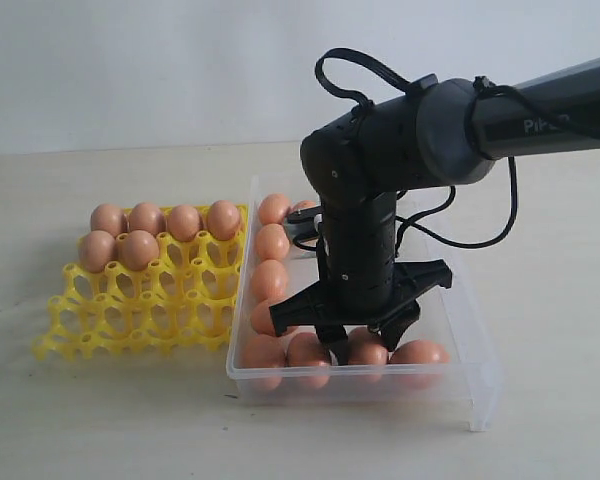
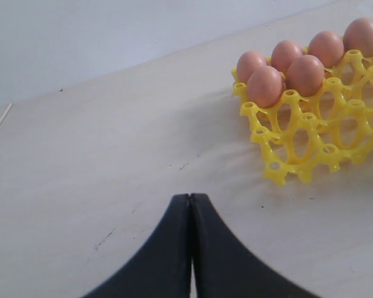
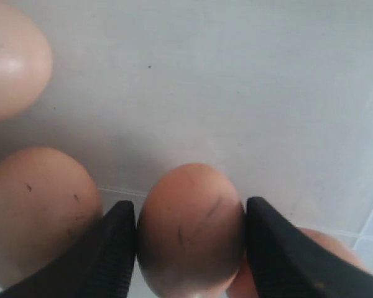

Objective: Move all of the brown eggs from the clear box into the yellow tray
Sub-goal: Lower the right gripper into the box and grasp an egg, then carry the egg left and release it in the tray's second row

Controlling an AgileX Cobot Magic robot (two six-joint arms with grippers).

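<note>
Pale table (image 1: 100, 420). Two things sit directly on it: the clear box (image 1: 485, 390), right under the right claw (image 1: 365, 345), and the yellow tray (image 1: 130, 310), off to the claw's side, just beside the box.

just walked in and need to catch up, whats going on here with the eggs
The right gripper is down inside the clear box, its fingers set against both sides of one brown egg that lies on the box floor. Other eggs lie in the box around it. The yellow tray beside the box holds six eggs: four along the far row, two in the next. The left gripper is shut over bare table near the tray, holding nothing.
</note>
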